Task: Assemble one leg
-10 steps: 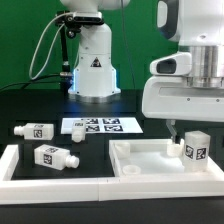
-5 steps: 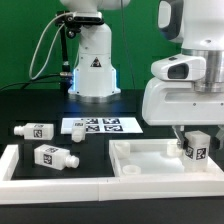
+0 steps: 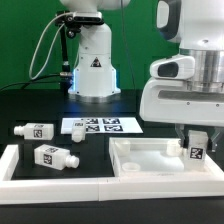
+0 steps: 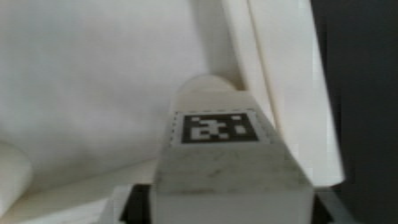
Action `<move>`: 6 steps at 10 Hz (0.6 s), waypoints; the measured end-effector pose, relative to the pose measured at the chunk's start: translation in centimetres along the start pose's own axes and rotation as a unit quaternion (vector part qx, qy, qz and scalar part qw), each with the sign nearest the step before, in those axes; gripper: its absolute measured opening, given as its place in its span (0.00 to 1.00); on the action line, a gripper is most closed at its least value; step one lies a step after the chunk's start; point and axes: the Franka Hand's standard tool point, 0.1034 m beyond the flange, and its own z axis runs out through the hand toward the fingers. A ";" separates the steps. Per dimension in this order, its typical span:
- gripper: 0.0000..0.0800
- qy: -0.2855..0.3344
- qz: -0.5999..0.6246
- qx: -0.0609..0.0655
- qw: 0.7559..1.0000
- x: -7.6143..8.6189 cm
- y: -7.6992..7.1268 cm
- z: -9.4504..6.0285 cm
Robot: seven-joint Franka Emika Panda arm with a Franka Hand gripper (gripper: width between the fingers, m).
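Note:
My gripper [image 3: 197, 137] is shut on a leg [image 3: 197, 150], a stubby white block with a black-and-white tag. It holds the leg upright over the right corner of the large white square panel [image 3: 145, 160], and the leg's lower end is at or just above the panel. In the wrist view the leg [image 4: 222, 150] runs out from between the dark fingers [image 4: 146, 206] towards the panel's raised rim [image 4: 276, 80]. Whether it touches the panel cannot be told.
Three more legs lie on the black table at the exterior view's left: two [image 3: 35, 130] [image 3: 75, 131] further back and one [image 3: 52, 156] nearer. The marker board [image 3: 100, 126] lies behind the panel. A white raised frame [image 3: 10, 170] borders the front left. The robot base [image 3: 92, 65] stands behind.
The gripper with the leg has barely moved over the panel's corner. The loose legs have not moved.

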 end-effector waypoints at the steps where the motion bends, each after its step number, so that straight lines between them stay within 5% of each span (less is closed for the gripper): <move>1: 0.36 0.001 0.047 -0.002 0.999 0.0 0.1 0.0; 6: 0.36 0.018 0.119 -0.004 0.993 -0.1 0.4 0.1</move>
